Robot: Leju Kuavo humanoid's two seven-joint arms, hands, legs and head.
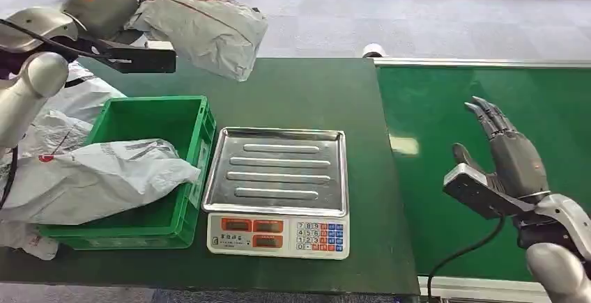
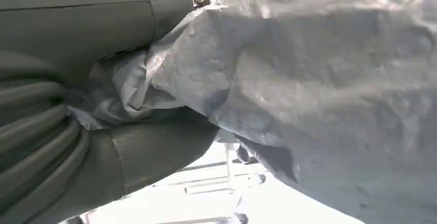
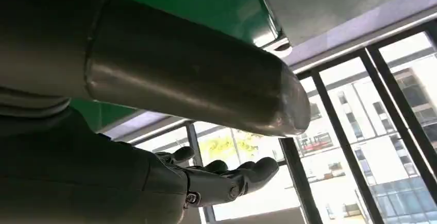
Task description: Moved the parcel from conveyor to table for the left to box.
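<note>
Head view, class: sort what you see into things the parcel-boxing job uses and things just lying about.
Job:
- grey parcel held by left robot hand
- green box
- conveyor
- table

Lying about:
- scale
- bags beside box

Crate (image 1: 192, 118) half free — bag (image 1: 90, 177) blocks front.

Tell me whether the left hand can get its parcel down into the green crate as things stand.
Probably only partly: the left hand holds its parcel up behind the green crate, but another parcel already fills much of it.
</note>
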